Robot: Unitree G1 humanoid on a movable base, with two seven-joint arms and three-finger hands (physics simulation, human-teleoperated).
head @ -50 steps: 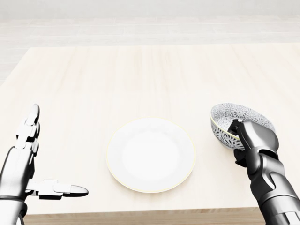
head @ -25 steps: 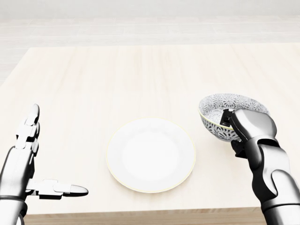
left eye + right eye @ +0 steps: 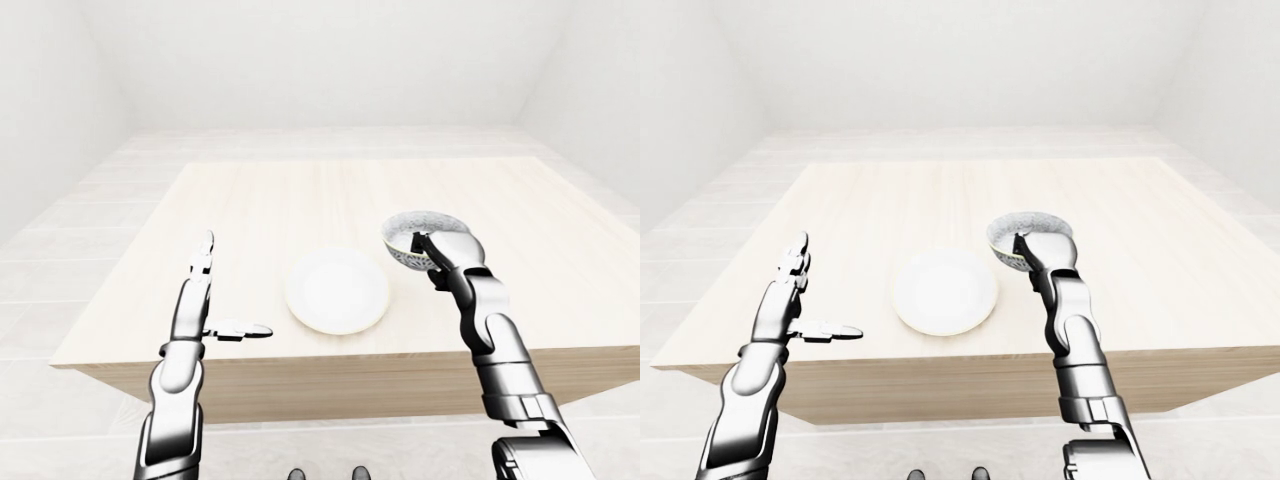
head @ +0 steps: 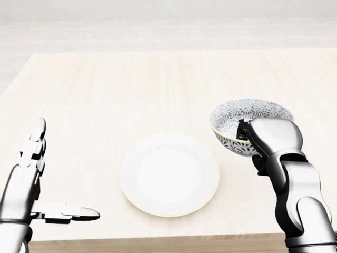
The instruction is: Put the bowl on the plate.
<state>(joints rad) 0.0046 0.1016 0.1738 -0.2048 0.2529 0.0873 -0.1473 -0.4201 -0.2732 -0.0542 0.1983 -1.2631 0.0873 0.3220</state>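
Transfer in hand: my right hand (image 4: pixel 271 138) grips the bowl (image 4: pixel 238 113) by its rim, just right of the plate (image 4: pixel 169 174), left hand (image 4: pixel 27 182) open, idle; next move: carry left over plate, lower.

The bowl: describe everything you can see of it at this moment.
The bowl is small, round and ceramic-looking. A dense grey-and-white floral pattern covers it inside and out, and the lip has a thin yellowish line. It is empty and roughly upright. The right hand grips its wall on the head view's right side. It is to the right of the white plate, not on it, and seems raised off the table.
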